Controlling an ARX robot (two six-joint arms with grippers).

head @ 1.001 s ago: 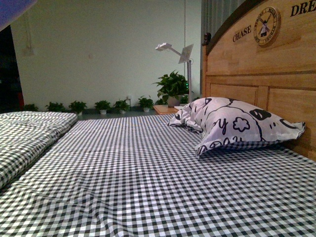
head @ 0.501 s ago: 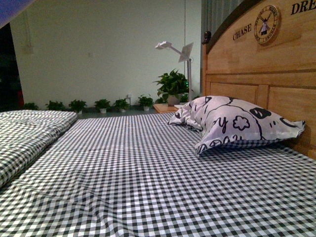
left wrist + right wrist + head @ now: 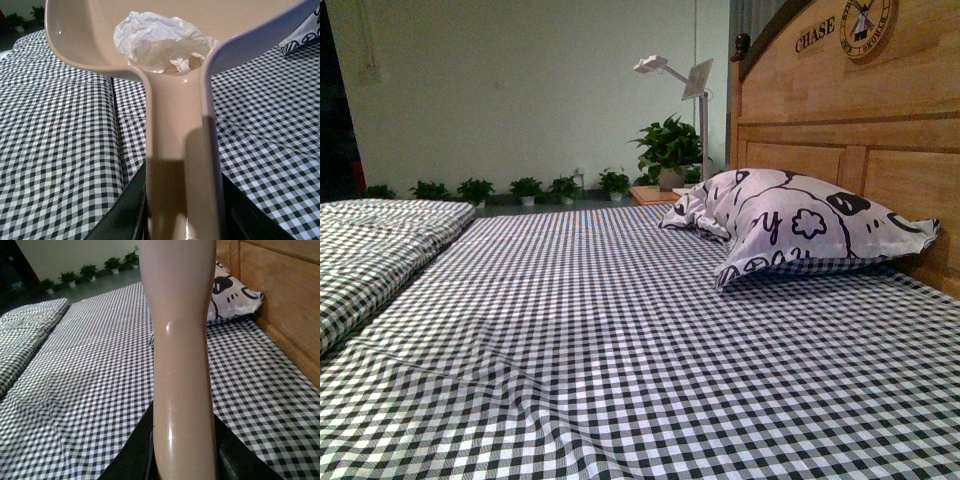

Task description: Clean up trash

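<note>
In the left wrist view a crumpled white paper wad, the trash [image 3: 157, 42], lies inside the beige dustpan [image 3: 90, 35]. My left gripper [image 3: 182, 220] is shut on the dustpan's handle, its black jaws pressed against both sides. The pan hangs above the checked bedsheet [image 3: 55, 140]. In the right wrist view my right gripper [image 3: 182, 460] is shut on the beige brush handle [image 3: 180, 350], which rises out of the picture; the bristles are out of view. Neither arm shows in the front view.
The checked bedsheet [image 3: 620, 340] covers the bed. A white black-patterned pillow [image 3: 790, 240] leans near the wooden headboard [image 3: 860, 130]. A folded checked quilt [image 3: 370, 250] lies at the left. A potted plant [image 3: 670, 165] and a white lamp [image 3: 685, 90] stand behind.
The front view has tilted slightly downward: the headboard emblem and lettering sit higher in the picture, and the pale shape at the top left corner is gone.
</note>
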